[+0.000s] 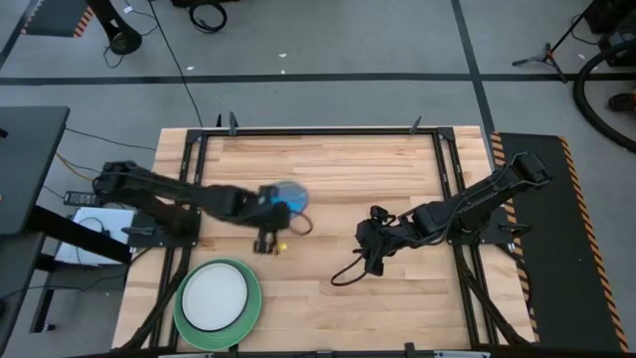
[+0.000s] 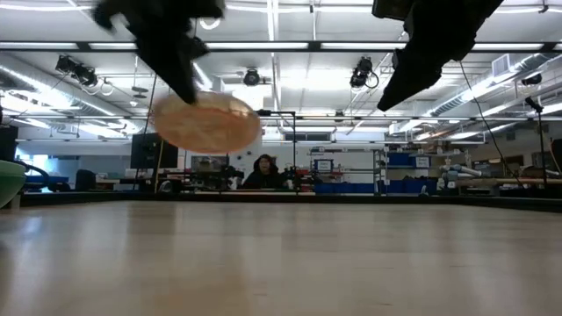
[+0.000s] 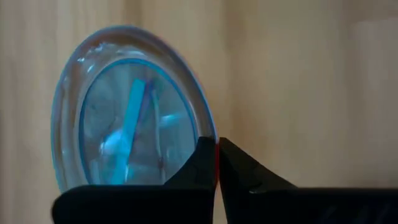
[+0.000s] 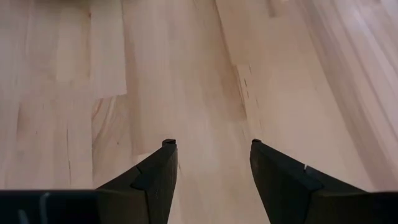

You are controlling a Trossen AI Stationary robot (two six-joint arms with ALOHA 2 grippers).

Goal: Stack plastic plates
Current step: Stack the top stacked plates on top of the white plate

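Left gripper (image 1: pixel 266 242) is over mid-table, clamped on the rim of a small translucent plate stack (image 1: pixel 286 196). In the left wrist view the two dark wedge-shaped fingers (image 3: pixel 198 163) meet tip to tip on the thin plate edge, with a sliver of red/pink rim showing between them. The stack (image 3: pixel 134 109) extends out ahead of the fingertips: round, glossy, see-through, with a cyan ring on top and wood grain visible through it.

In the low view the same stack (image 2: pixel 207 123) reads as an orange-tinted disc, tilted and hanging clear above the table, off the surface. I can't count the plates in it.

Right gripper (image 1: pixel 370 246) is well off to the side of the left one, holding nothing. In the right wrist view its blunt matte-black fingers (image 4: pixel 157 171) stand apart, with only bare pale plank surface between and ahead of them.

Large plate pile sits at the near table edge, toward the left arm's base side from its gripper. It is a flat white plate (image 1: pixel 213 295) nested in a wider green plate (image 1: pixel 244 312), both round, smooth and opaque. The green rim (image 2: pixel 7 180) just clips the low view's edge.

Table (image 1: pixel 328 169) is light butcher-block wood with long straight-grained strips.
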